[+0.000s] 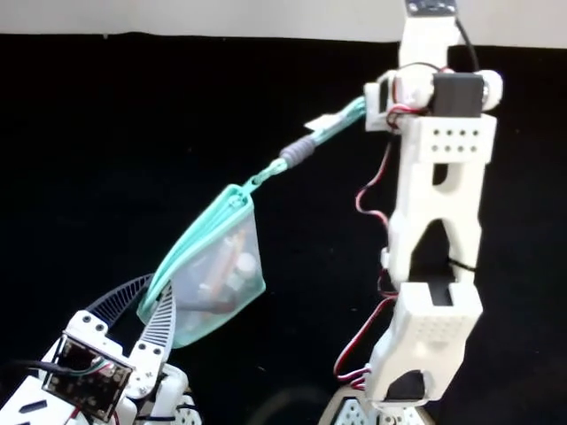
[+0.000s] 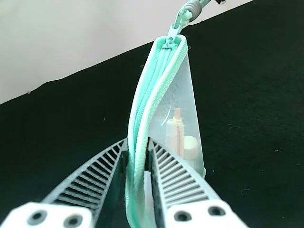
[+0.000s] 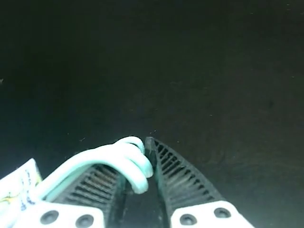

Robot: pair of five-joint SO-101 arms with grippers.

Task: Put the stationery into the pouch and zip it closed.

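A mint translucent pouch (image 1: 208, 279) hangs in the air, stretched between the two arms above the black table (image 1: 106, 133). Its zipper (image 2: 142, 118) runs shut up to the slider (image 2: 168, 42) at the far end. Pale stationery (image 2: 176, 133) lies inside against the clear wall (image 1: 237, 264). My left gripper (image 1: 152, 290) is shut on the pouch's lower zipper end (image 2: 137, 147). A mint pull strap (image 1: 297, 150) with a grey sleeve leads from the slider up to my right gripper (image 1: 361, 111), which is shut on the strap's loop (image 3: 130, 159).
The right arm's white links (image 1: 438, 230) stand tall at the right, with red wires beside them. A white tag (image 3: 16, 187) hangs from the strap near the right fingers. A pale wall (image 2: 71, 38) lies beyond the table's far edge.
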